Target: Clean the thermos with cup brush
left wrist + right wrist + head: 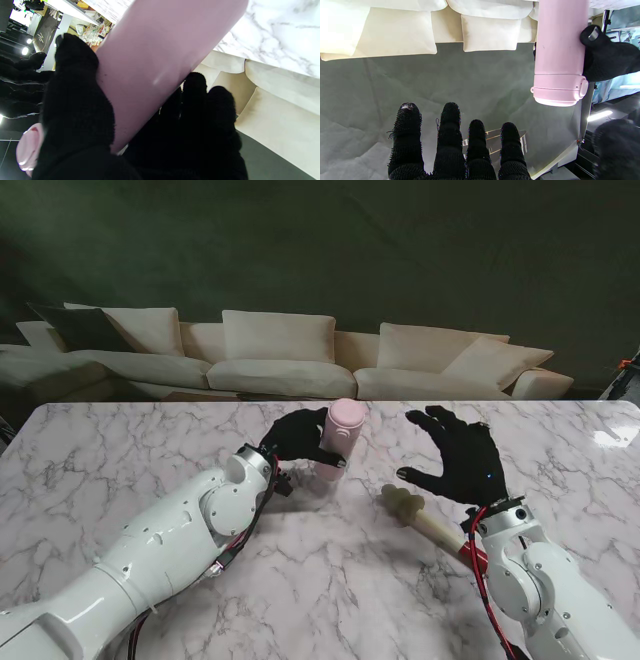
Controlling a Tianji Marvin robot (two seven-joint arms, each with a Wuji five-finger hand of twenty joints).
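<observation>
A pink thermos with its lid on is held tilted just above the marble table, and my left hand in a black glove is shut around its body. The left wrist view fills with the pink thermos between thumb and fingers. A cup brush with a cream sponge head and pale handle lies on the table to the right, its handle running under my right wrist. My right hand hovers open above the brush, fingers spread, holding nothing. From the right wrist, the thermos and my left hand show.
A cream sofa with cushions runs along the far side of the table. A red part sits by the brush handle near my right wrist. The table's far edge lies just beyond the thermos.
</observation>
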